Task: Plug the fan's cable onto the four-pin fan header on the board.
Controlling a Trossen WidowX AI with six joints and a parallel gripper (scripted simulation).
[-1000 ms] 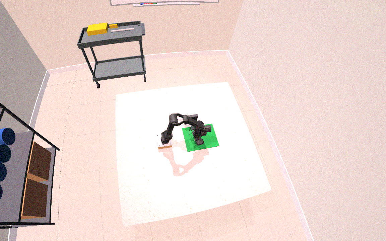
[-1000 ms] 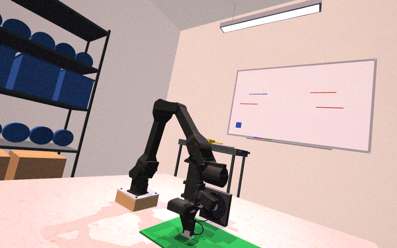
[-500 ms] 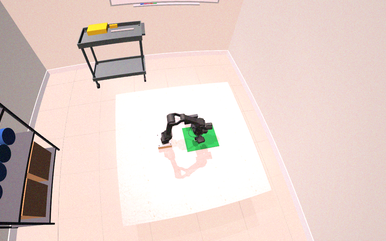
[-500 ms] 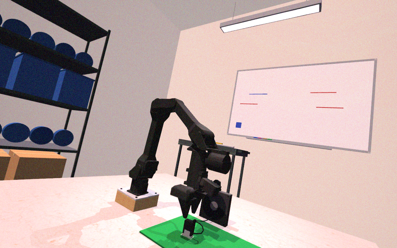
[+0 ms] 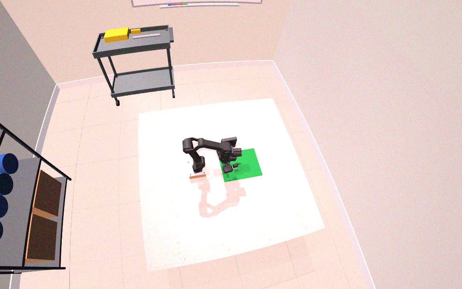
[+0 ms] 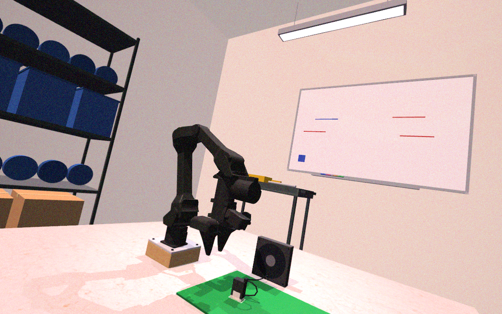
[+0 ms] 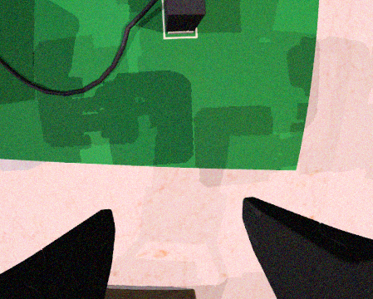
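The black plug [image 5: 235,165] [image 6: 239,284] [image 7: 186,16] stands upright on the white header [image 6: 237,295] on the green board [image 5: 252,155] [image 6: 284,304] [image 7: 252,91]. Some white shows below the plug; I cannot tell whether it is all the way down. Its black cable [image 6: 256,290] [image 7: 65,94] loops over the board to the black fan [image 5: 229,139] [image 6: 270,260], which stands upright at the board's far edge. My gripper [image 6: 214,252] [image 7: 179,214] is open and empty. It hangs above the table, off the board on the robot-base side, apart from plug and board. The wrist view cuts off the plug's top.
The robot base sits on a wooden block [image 5: 197,176] [image 6: 184,255] on the pale table [image 5: 196,244] [image 6: 42,250]. A grey cart [image 5: 132,50] [image 6: 303,191], a shelf rack with blue bins and a whiteboard [image 6: 381,156] stand beyond the table.
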